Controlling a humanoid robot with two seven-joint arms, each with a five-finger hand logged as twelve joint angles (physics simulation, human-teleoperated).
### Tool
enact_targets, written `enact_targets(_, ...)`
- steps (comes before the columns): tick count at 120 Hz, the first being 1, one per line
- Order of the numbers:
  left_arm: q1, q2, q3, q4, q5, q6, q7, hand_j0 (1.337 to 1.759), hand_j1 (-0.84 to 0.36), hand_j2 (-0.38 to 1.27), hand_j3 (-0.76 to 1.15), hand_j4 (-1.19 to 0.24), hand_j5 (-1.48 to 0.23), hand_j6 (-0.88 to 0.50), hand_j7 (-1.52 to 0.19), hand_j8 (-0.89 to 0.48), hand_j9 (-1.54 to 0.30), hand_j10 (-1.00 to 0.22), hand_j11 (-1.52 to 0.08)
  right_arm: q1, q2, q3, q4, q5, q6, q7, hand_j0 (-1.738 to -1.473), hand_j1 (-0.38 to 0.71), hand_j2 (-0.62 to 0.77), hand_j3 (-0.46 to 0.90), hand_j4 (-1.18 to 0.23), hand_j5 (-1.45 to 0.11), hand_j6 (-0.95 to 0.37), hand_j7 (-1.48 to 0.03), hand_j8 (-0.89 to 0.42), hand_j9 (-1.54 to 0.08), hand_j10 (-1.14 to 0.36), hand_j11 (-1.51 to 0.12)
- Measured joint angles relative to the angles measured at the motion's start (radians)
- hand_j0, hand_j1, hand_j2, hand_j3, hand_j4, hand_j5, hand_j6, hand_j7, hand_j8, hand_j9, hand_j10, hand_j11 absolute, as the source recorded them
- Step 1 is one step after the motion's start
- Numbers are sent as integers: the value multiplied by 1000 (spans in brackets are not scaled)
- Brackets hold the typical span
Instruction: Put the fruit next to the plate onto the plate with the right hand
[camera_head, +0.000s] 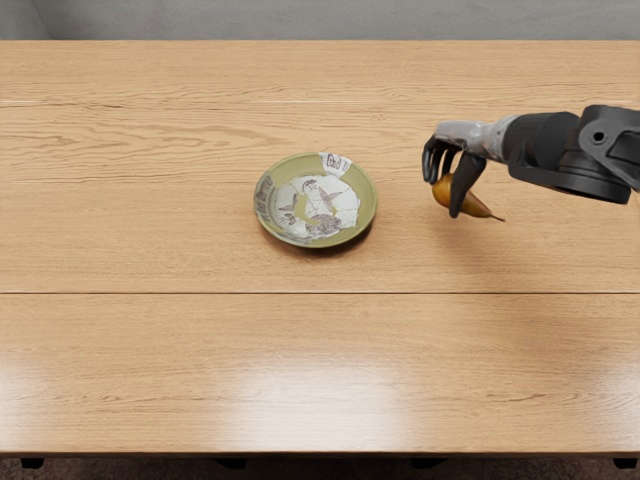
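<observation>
The wooden table (200, 350) fills almost the whole frame, its light planks running left to right, with a soft glare along the lower part. A strip of grey wall shows along the top edge.

The right arm (570, 150) enters from the right edge in the upper right of the frame. Its dark, bulky forearm reaches leftward and narrows to a grey wrist.

The plate (362, 195) sits just left of the frame's centre, a round dish with an olive-green rim. Its pale middle carries a painted figure in browns and greys. A small white patch on the upper right of the rim bears tiny marks that may be writing, but they are too small to read. No brand or label can be made out anywhere else.

The right hand (455, 150) hangs palm down to the right of the plate and apart from it. Its dark fingers (432, 160) curl downward and close around the fruit.

The fruit (479, 207) is small, orange-yellow and pear-shaped, with a thin stem pointing to the lower right. It is held within the hand, off the plate. I cannot tell whether it touches the table or is just above it.
</observation>
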Motion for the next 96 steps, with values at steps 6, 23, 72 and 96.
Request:
enact_targets(6,0,0,0,0,0,0,0,1658,349,0,0,0,0,0,0,0,0,0,0,16,8,0,-6,11,17,0,-1658,299,565,1,-826,-1217,-593,-1126,-430,-1180,-627,-1180)
enact_targets(23,0,0,0,0,0,0,0,1658,349,0,0,0,0,0,0,0,0,0,0,45,69,1,-51,23,37,0,-1657,291,565,1,-832,-1217,-600,-1130,-435,-1181,-631,-1183)
enact_targets(72,0,0,0,0,0,0,0,1658,349,0,0,0,0,0,0,0,0,0,0,124,310,-4,-224,29,44,1,-1658,333,582,1,-841,-1208,-587,-1134,-421,-1173,-591,-1181)
enact_targets(96,0,0,0,0,0,0,0,1658,349,0,0,0,0,0,0,0,0,0,0,147,444,-9,-371,25,40,1,-1657,328,585,0,-853,-1184,-614,-1134,-447,-1151,-603,-1163)
